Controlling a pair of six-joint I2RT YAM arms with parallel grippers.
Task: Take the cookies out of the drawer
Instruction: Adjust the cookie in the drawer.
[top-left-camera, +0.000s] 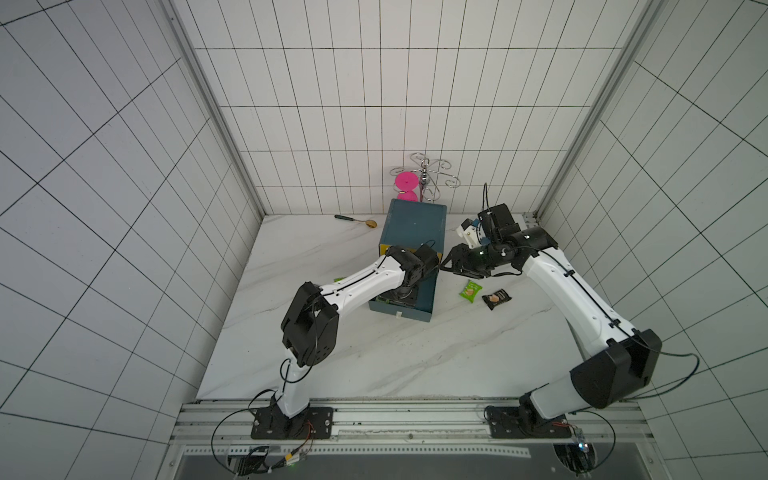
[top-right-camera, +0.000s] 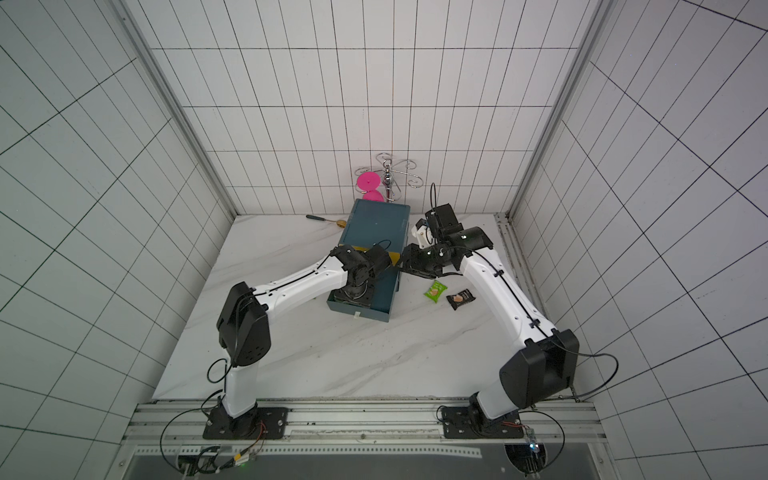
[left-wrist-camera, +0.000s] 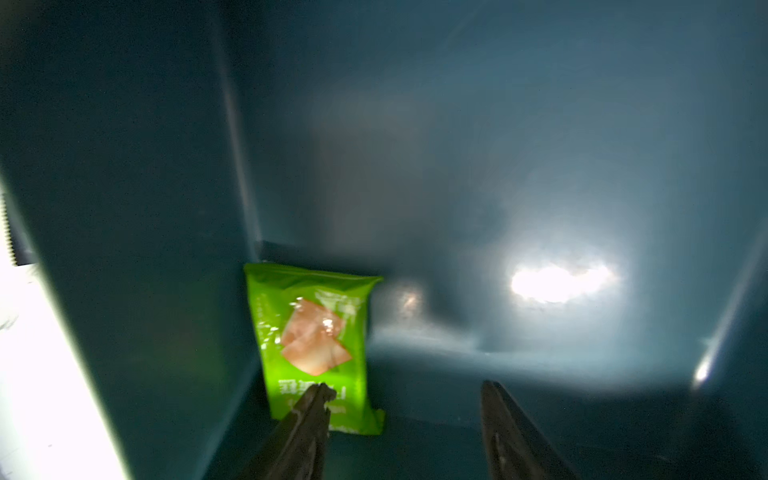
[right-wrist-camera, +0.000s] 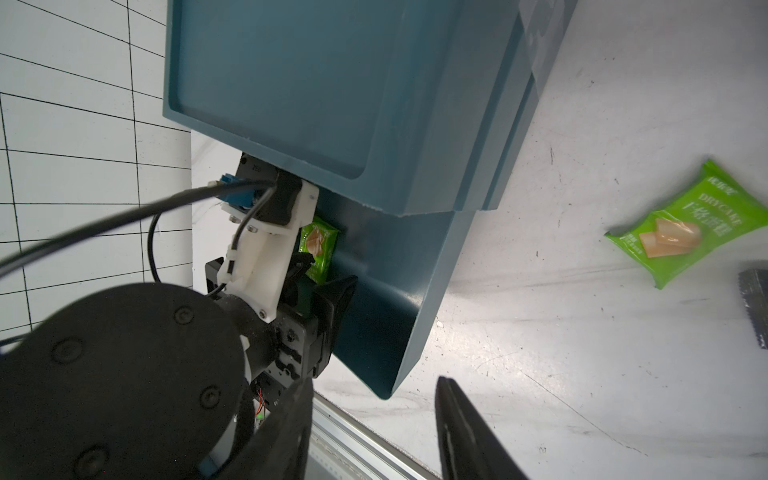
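The left arm bends down into the pulled-out teal plastic drawer (top-left-camera: 426, 296), left fingers (left-wrist-camera: 299, 432) spread, empty, just beside a bright green cookie packet (left-wrist-camera: 312, 332) in the drawer's corner against a wall. The right arm crooks outside the drawer's side, right fingers (right-wrist-camera: 465, 432) parted, holding nothing. A second green packet (top-left-camera: 470, 290) and a black packet (top-left-camera: 496, 298) lie on open white marble worktop (top-left-camera: 415, 361) nearby.

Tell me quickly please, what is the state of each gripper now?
Left gripper: open, empty, inside the drawer near a green cookie packet.
Right gripper: open, holding nothing.
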